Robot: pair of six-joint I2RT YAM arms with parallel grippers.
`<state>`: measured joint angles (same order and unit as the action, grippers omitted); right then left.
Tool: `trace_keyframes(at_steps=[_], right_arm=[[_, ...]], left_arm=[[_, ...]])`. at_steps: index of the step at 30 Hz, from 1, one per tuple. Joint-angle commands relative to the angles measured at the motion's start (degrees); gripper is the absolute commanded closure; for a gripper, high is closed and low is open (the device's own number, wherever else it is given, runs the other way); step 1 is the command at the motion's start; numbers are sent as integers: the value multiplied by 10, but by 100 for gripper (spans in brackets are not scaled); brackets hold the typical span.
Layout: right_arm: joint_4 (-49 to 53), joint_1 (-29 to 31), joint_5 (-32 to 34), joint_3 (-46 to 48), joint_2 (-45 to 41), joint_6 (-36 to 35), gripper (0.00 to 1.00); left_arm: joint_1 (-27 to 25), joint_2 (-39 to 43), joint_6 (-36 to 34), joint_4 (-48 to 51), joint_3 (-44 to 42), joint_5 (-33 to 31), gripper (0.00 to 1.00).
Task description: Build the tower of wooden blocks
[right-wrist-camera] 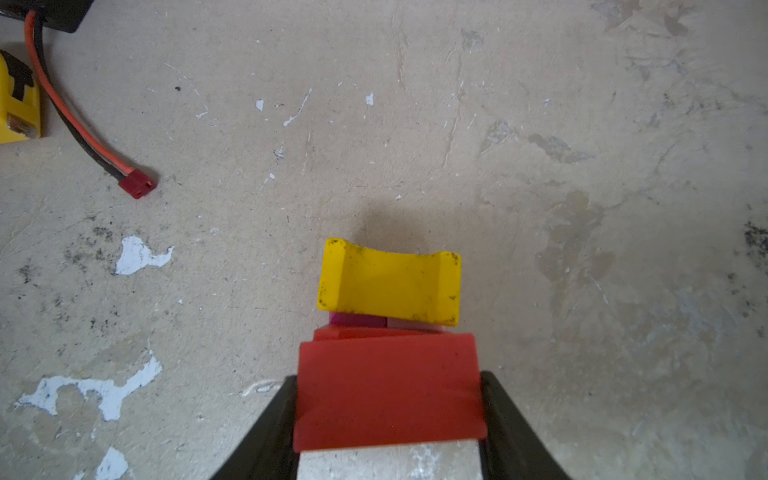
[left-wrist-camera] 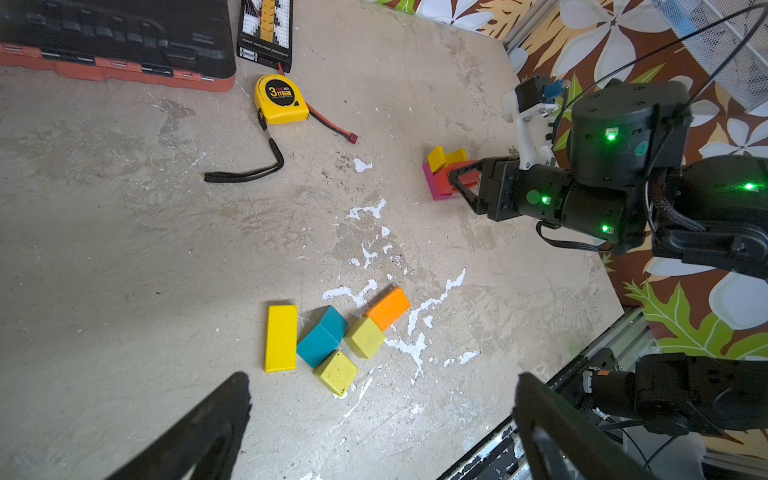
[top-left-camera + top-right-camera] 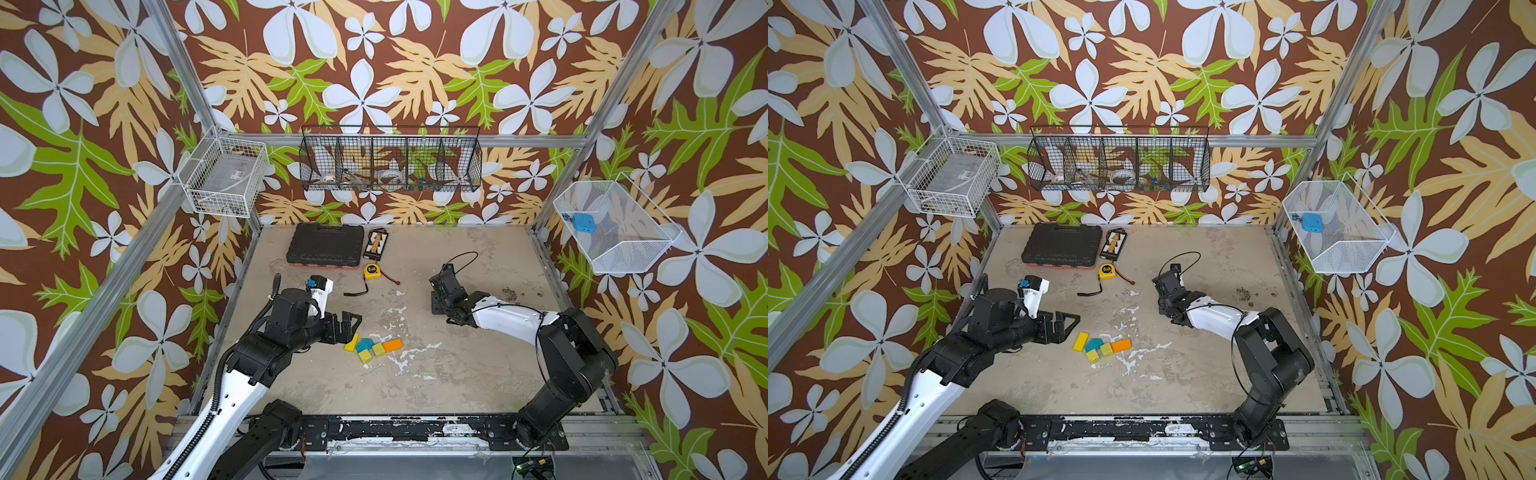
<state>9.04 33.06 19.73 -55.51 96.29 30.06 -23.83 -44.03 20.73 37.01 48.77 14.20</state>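
Loose wood blocks lie together on the floor: a yellow brick (image 2: 281,337), a teal block (image 2: 322,336), two lime cubes (image 2: 336,372) (image 2: 365,337) and an orange brick (image 2: 388,308). In both top views they show just right of my left gripper (image 3: 353,328) (image 3: 1069,326), which hangs open and empty. My right gripper (image 1: 388,380) is shut on a red block (image 1: 388,395) at the tower (image 2: 440,174). The tower has a magenta base (image 1: 357,320), a lower red piece and a yellow arch (image 1: 388,282). In both top views the right arm hides it.
A black tool case (image 3: 325,245), a connector board (image 3: 376,243) and a yellow tape measure (image 3: 372,271) with strap lie at the back. A red-black cable ends in a red plug (image 1: 137,187). Wire baskets hang on the walls. A metal rail (image 3: 374,428) edges the front.
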Motion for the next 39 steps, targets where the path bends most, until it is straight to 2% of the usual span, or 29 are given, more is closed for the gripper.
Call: trace_keyframes(at_steps=[1, 13, 19, 39], right_arm=[[-2, 0, 3, 4, -6, 7, 50], [-4, 0, -1, 8, -10, 10, 46], [-4, 0, -5, 7, -8, 11, 38], [-1, 0, 6, 9, -12, 16, 29]], left_arm=[[-1, 0, -2, -13, 0, 2, 0], [-1, -2, -2, -13, 0, 2, 0], [-1, -1, -2, -13, 0, 2, 0], [-1, -1, -2, -13, 0, 2, 0]])
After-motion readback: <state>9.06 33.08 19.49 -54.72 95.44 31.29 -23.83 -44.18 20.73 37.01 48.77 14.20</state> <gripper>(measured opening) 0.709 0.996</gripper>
